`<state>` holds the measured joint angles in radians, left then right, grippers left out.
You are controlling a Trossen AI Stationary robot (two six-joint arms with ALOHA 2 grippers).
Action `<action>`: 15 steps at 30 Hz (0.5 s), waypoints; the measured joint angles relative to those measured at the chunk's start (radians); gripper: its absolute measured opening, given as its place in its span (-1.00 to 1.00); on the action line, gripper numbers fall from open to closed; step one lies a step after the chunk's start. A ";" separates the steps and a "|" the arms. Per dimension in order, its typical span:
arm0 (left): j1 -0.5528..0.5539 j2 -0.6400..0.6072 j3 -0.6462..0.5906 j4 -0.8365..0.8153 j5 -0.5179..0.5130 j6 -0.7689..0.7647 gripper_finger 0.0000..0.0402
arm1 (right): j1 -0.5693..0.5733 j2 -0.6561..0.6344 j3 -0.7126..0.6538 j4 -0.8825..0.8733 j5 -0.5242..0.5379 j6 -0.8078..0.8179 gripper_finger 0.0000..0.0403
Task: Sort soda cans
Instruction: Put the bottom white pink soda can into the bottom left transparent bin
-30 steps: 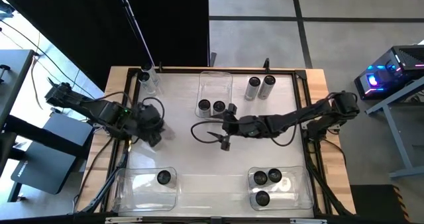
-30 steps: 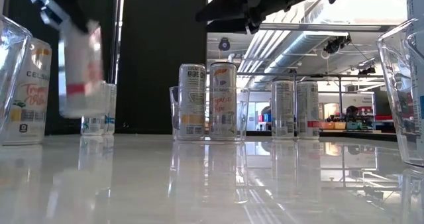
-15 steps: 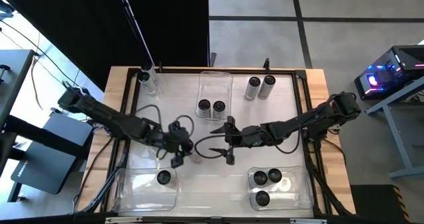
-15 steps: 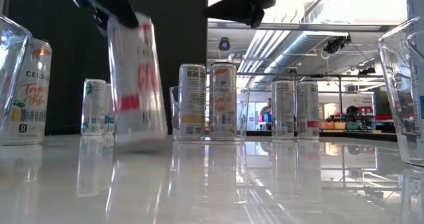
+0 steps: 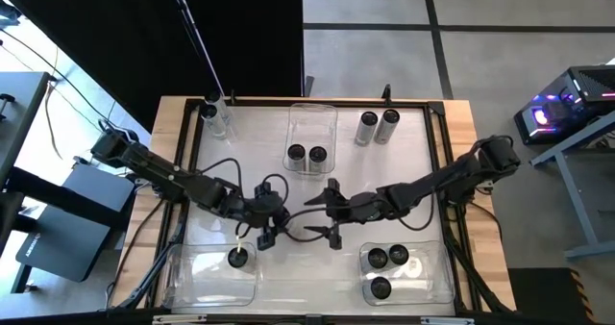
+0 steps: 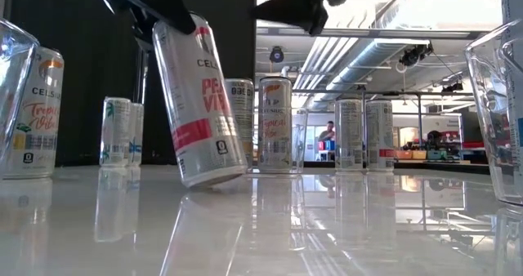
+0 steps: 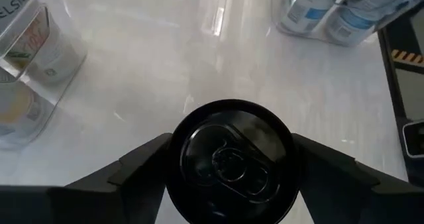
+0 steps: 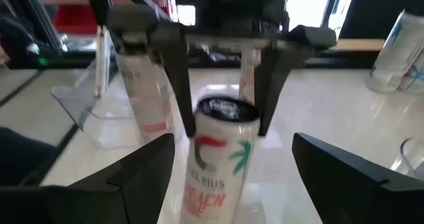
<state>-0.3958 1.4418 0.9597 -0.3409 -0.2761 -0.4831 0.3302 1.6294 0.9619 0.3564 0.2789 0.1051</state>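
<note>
Over the table's middle, high view, left tool (image 5: 265,233): reached in from the left edge, just beyond the near-left bin (image 5: 188,279).
High view, right tool (image 5: 325,219): faced the left tool near the table's centre, fingers spread wide, empty.
High view, sorted cans: one can (image 5: 236,259) stood in the near-left bin; three cans (image 5: 386,266) in the near-right bin (image 5: 444,279); two cans (image 5: 306,156) in the far-middle bin (image 5: 312,113).
High view, loose cans: a pair (image 5: 377,128) stood near the far edge towards the right; another pair (image 5: 215,116) stood at the far-left corner.
Low view, tilted can (image 6: 198,104): leaned over, its lower edge just above the table, its top under the left tool (image 6: 167,11).
Low view, right tool (image 6: 304,6): hung above the table, apart from that can.
Left wrist view, tilted can (image 7: 228,161): its dark top sat between the left tool's (image 7: 228,151) fingers (image 7: 136,168).
Left tool's hold: fingers stood close on both sides, clamped on the can.
Right wrist view, tilted can (image 8: 222,159): hung just above the table straight ahead, the left tool (image 8: 223,111) straddling its top, between the right tool's (image 8: 232,141) spread fingers (image 8: 142,168).
</note>
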 joint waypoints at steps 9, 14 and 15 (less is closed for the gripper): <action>0.000 0.001 0.058 -0.076 -0.004 0.039 0.45 | -0.003 0.021 0.000 0.007 0.001 -0.029 0.50; 0.003 0.008 0.175 -0.246 -0.028 0.081 0.39 | -0.003 0.021 0.000 0.015 0.001 -0.053 0.50; 0.006 0.014 0.193 -0.278 -0.028 0.090 0.37 | -0.003 0.021 0.000 0.014 0.001 -0.057 0.50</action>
<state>-0.3898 1.4561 1.1529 -0.6185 -0.3046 -0.3930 0.3271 1.6501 0.9619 0.3706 0.2802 0.0486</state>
